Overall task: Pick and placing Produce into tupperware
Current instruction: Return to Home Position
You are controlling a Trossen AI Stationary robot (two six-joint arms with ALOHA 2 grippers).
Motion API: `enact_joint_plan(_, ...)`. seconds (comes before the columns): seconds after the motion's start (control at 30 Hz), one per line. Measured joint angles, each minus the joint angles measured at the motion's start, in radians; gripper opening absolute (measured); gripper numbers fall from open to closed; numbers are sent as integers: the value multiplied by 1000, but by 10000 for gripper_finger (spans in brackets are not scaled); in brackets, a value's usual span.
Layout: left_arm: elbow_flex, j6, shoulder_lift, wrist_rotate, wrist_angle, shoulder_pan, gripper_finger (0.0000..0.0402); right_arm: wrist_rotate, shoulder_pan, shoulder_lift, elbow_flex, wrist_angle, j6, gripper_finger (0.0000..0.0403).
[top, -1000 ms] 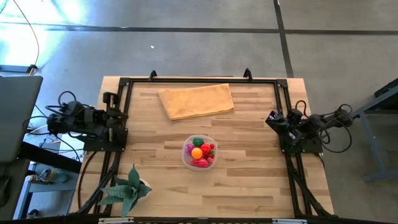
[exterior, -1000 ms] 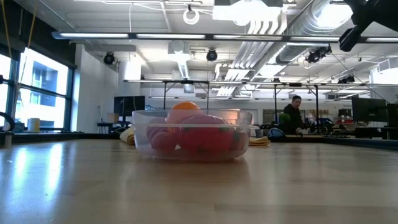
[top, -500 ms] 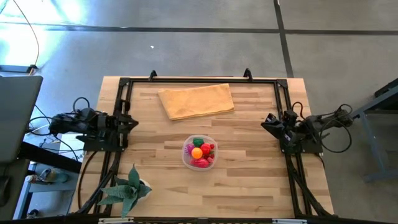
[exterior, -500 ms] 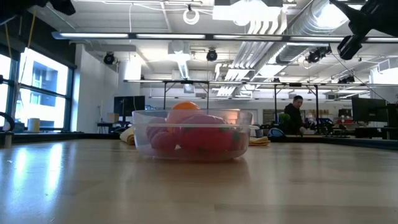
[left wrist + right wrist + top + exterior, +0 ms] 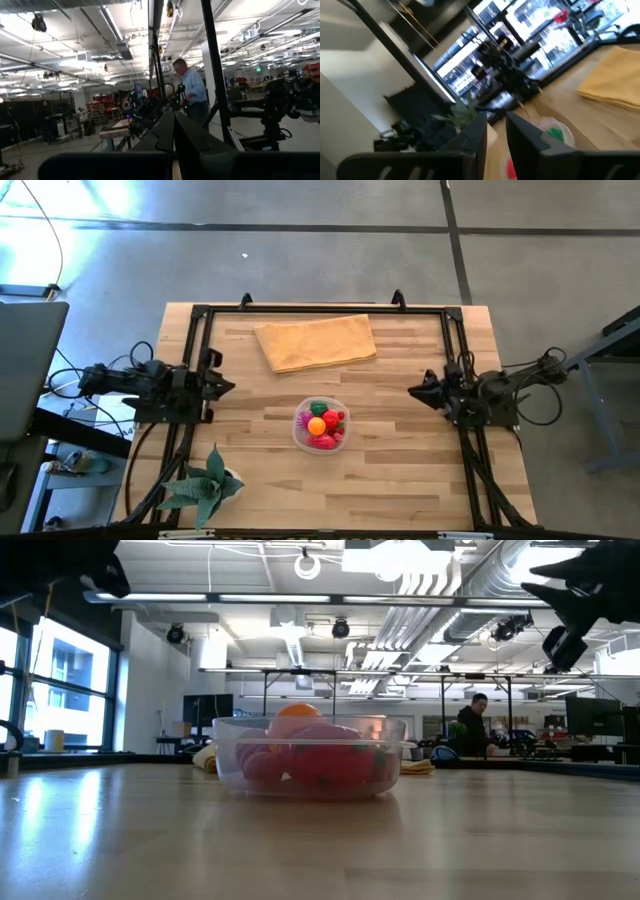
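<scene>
produce [image 5: 320, 423] sitting heaped in tupperware [image 5: 299, 432], mid-table; likely light, slick, gripping best across middles | left gripper [image 5: 226, 388] hovering at 9 o'clock, pressed together; right gripper [image 5: 415, 392] at 3 o'clock, narrowly parted

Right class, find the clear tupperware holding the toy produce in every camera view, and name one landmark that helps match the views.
High view: tupperware mid-table, just below picture centre.
Low view: centre-left, standing on the table.
Left wrist view: not in it.
Right wrist view: just ahead of the right gripper, partly seen.
Shared landmark: tan cloth, peeking out behind the tupperware in the low view, to the right of it in the right wrist view.
</scene>
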Motion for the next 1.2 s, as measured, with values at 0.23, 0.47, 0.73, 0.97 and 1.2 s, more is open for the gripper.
enact_joint_plan(0.23,-24,8,0,19,-76,0,3,-6,0,9,1,-143,-92,61)
enact_joint_plan(0.47,-25,123,0,17,-336,0,3,-11,0,21,1,-145,-426,61)
enact_joint_plan(0.73,-25,219,17,42,-360,0,3,-11,0,21,2,-148,-452,61)
enact_joint_plan(0.97,-25,219,17,42,-360,0,3,-11,0,21,2,-149,-448,61)
enact_joint_plan(1.2,-24,219,17,42,-360,0,3,-11,0,21,3,-150,-448,61)
